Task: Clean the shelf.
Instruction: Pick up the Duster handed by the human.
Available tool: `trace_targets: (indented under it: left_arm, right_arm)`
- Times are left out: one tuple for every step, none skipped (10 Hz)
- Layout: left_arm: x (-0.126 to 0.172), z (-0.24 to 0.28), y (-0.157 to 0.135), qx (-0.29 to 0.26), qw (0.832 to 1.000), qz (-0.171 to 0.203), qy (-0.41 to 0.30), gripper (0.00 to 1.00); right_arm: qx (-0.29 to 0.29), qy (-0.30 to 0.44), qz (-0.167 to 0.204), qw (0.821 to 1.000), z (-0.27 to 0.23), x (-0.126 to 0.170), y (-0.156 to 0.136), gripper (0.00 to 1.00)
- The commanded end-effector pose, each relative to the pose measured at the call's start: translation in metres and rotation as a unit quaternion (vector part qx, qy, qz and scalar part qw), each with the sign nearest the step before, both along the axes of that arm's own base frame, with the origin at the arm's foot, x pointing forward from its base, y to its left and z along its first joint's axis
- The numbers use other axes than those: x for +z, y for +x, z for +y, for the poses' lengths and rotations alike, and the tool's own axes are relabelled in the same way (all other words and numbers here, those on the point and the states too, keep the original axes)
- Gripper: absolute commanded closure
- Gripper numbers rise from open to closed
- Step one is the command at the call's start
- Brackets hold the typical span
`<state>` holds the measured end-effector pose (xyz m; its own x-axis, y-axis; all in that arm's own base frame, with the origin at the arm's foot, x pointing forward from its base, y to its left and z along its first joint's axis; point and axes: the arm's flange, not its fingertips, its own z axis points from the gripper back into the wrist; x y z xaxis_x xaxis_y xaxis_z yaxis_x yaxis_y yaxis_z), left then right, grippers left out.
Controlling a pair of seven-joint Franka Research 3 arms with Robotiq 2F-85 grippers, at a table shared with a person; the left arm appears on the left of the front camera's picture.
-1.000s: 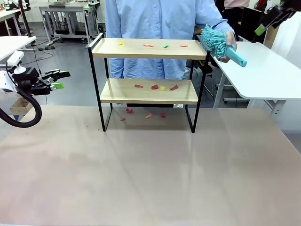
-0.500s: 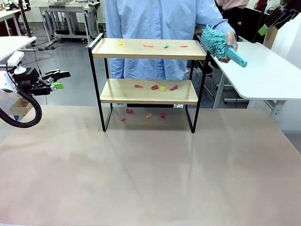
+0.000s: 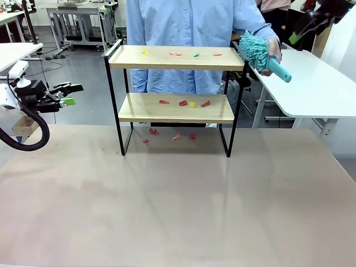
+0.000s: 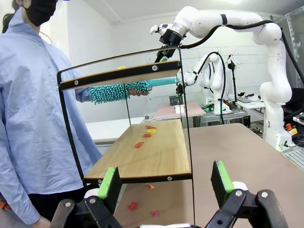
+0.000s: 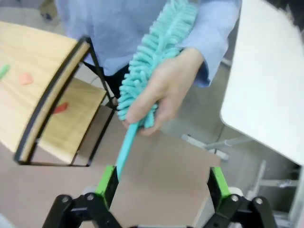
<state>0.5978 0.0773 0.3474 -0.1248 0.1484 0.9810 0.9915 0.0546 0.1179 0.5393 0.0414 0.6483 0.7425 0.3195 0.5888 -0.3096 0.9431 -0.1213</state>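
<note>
The shelf (image 3: 175, 58) stands mid-table, two wooden boards in a black frame, with small coloured scraps (image 3: 183, 103) on both boards and on the table under it. At its right end a person's hand holds out a teal fluffy duster (image 3: 255, 49) by its fluffy head, handle free. My right gripper (image 3: 296, 36) hovers open, high at the right, near the handle. In the right wrist view its pads (image 5: 107, 180) stand wide, with the duster handle (image 5: 124, 147) just above the left one. My left gripper (image 3: 71, 93) is open off the table's left, facing the shelf (image 4: 147, 152) end-on, its fingers (image 4: 110, 183) apart.
A white side table (image 3: 311, 83) stands to the right, behind the duster. The person (image 3: 189, 28) stands just behind the shelf. The wide tan tabletop (image 3: 178, 206) lies bare in front of it. More benches show at the back left.
My right gripper has come leftward and a little down, closer to the duster handle. The person's hand with the duster barely shifted. The left arm is still.
</note>
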Motion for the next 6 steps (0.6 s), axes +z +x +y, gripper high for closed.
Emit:
trace_targets:
  left_arm:
    - [0.002,0.001,-0.001,-0.002,1.000,-0.002,0.002,0.00]
    - [0.002,0.001,-0.001,-0.002,1.000,-0.002,0.002,0.00]
    - [0.002,0.001,-0.001,-0.002,1.000,-0.002,0.002,0.00]
    - [0.002,0.001,-0.001,-0.002,1.000,-0.002,0.002,0.00]
    - [0.002,0.001,-0.001,-0.002,1.000,-0.002,0.002,0.00]
    - [0.002,0.001,-0.001,-0.002,1.000,-0.002,0.002,0.00]
  right_arm:
    - [-0.057,0.003,0.008,0.998,0.019,-0.018,-0.021,0.00]
    - [-0.071,0.006,0.012,0.997,0.028,-0.022,-0.030,0.00]
    - [-0.077,0.006,0.001,0.997,0.037,-0.028,-0.037,0.00]
    - [-0.073,0.012,0.009,0.997,0.044,-0.038,-0.038,0.00]
    - [-0.071,0.000,0.014,0.997,0.050,-0.048,-0.036,0.00]
    - [-0.073,0.001,0.022,0.997,0.054,-0.057,-0.034,0.00]
